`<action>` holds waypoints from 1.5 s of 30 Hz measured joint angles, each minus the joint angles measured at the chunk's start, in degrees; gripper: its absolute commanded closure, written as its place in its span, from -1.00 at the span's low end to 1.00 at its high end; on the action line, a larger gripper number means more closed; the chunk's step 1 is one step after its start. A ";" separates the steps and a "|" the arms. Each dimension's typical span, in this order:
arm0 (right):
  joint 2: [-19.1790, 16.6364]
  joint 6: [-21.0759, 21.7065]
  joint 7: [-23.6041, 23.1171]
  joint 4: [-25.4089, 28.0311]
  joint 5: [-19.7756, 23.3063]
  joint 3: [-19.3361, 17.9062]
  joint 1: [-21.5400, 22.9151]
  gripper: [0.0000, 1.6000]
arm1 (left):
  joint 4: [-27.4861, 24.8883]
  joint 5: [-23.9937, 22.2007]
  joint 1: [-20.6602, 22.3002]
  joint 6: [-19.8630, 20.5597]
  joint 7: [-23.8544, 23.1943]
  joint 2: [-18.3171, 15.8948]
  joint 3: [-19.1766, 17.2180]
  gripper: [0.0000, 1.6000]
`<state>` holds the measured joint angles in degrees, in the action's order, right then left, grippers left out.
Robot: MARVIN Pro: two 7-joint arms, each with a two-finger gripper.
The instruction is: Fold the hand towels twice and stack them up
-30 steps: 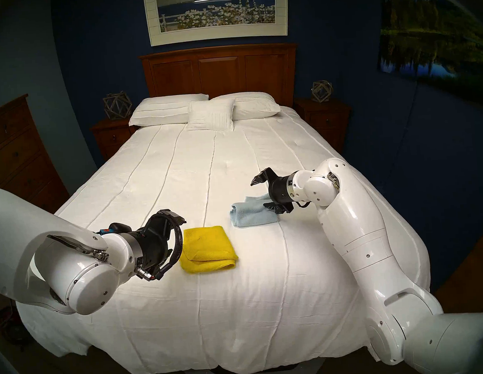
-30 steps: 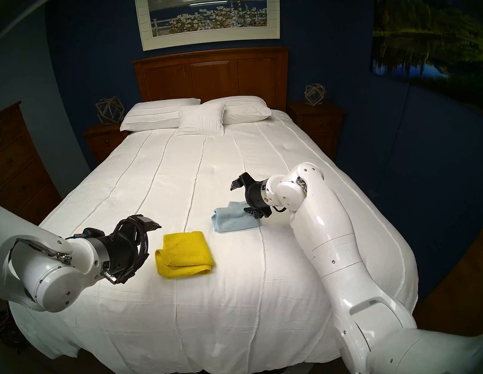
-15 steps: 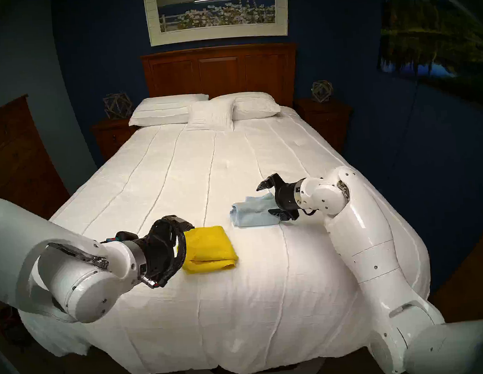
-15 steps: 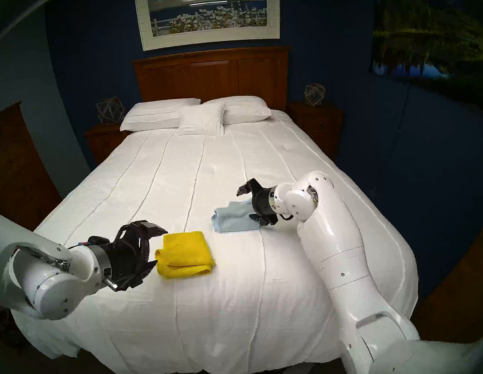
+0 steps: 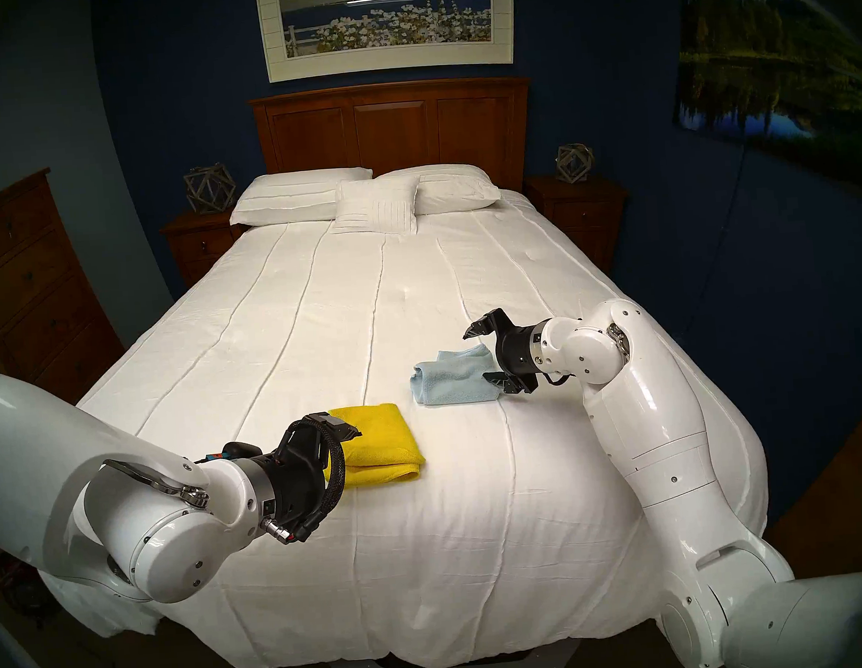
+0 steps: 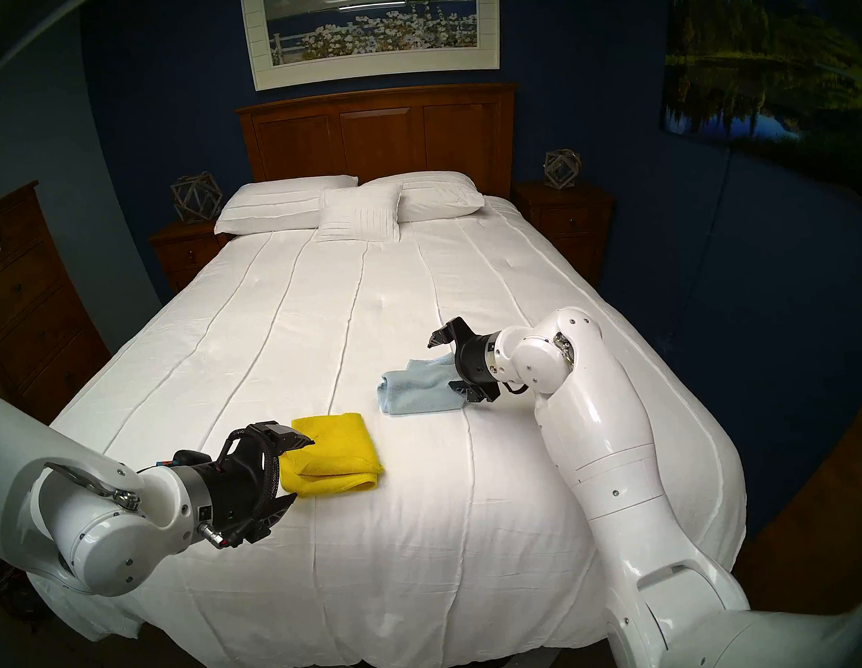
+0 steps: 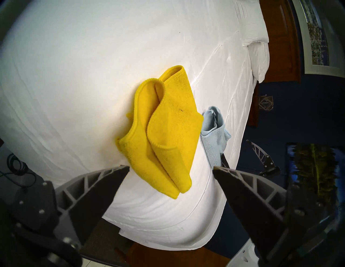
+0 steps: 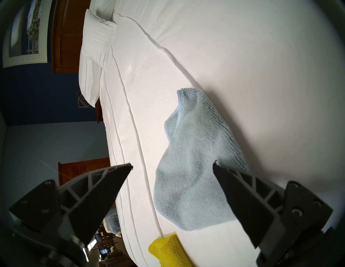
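A folded yellow hand towel (image 5: pixel 381 446) (image 6: pixel 335 449) lies on the white bedspread (image 5: pixel 432 529) near the bed's foot. Its left edge sits between the spread fingers of my left gripper (image 6: pixel 301 468) (image 7: pixel 170 168), which is open; one finger hangs over the towel's far left corner. A loosely folded light blue hand towel (image 5: pixel 452 380) (image 8: pixel 192 177) lies further back and to the right, apart from the yellow one (image 8: pixel 168 251). My right gripper (image 5: pixel 475 356) (image 8: pixel 172 164) is open at its right edge, lower finger against the cloth, upper finger in the air.
Three white pillows (image 5: pixel 373 197) lean at the wooden headboard (image 5: pixel 389 125). Nightstands (image 5: pixel 198 240) stand on both sides of the bed and a dresser (image 5: pixel 23 283) along the left wall. The bedspread drops off at the near edge (image 5: pixel 440 646) and right edge.
My left gripper has moved right, up to the yellow towel's left edge, still open. My right gripper has drawn slightly to the right along the blue towel. Both towels stay put.
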<state>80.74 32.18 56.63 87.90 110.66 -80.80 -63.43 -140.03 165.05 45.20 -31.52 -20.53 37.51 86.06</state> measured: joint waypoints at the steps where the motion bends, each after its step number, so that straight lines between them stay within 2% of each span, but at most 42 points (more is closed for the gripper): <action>1: -0.01 -0.02 -0.03 0.00 -0.01 -0.03 -0.06 -1.00 | 0.00 0.00 -0.51 -0.58 0.00 0.19 -0.43 -1.00; 10: -0.10 -0.21 -0.09 0.42 -0.02 -0.51 -0.67 -1.00 | 0.01 -1.69 -6.29 -7.39 0.01 2.07 -5.90 -1.00; 24: -0.13 0.11 -0.52 0.27 -0.48 -0.68 -0.80 -1.00 | 1.23 -4.69 -13.38 -10.53 -1.34 2.87 -10.59 -1.00; 35: -0.11 0.45 -0.32 0.67 -0.65 -0.75 -0.93 -1.00 | 7.13 -5.97 -14.48 -9.08 -1.01 3.29 -11.80 -1.00; 45: -0.12 0.47 -0.29 0.74 -0.81 -1.17 -1.03 -1.00 | 8.47 -5.99 -13.39 -7.17 -0.58 3.35 -11.85 -1.00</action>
<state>80.62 32.64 56.34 88.64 109.85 -81.96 -64.46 -131.56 159.07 31.81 -38.69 -21.11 40.86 74.21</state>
